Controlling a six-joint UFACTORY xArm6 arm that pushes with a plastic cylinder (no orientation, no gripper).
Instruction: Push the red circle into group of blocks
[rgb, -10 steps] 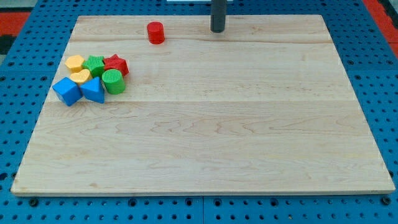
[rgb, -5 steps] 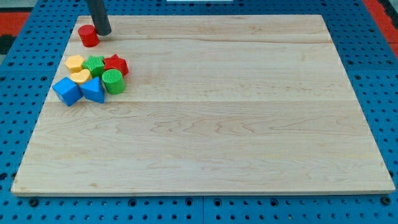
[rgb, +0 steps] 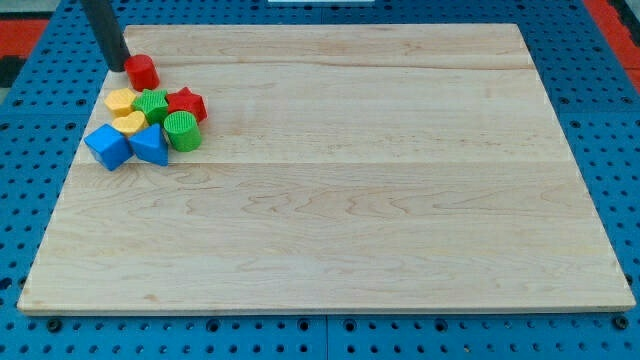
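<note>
The red circle (rgb: 143, 71) sits near the board's top left corner, just above the group and a small gap from it. My tip (rgb: 115, 63) is right at the circle's left side, touching or nearly so. The group lies below: a yellow hexagon (rgb: 120, 101), a green star-like block (rgb: 152, 103), a red star (rgb: 187, 103), a yellow heart (rgb: 130, 123), a green cylinder (rgb: 182, 130), a blue cube (rgb: 107, 146) and a blue triangle (rgb: 151, 146).
The wooden board (rgb: 350, 200) lies on a blue pegboard (rgb: 620, 150). The board's left edge runs close to my tip and the blue cube. A red area shows at the view's top left corner (rgb: 20, 30).
My tip swept from the top middle to the far top left, passing over the red circle's right side to its left. The red circle was pushed left, then slightly down and right toward the group.
</note>
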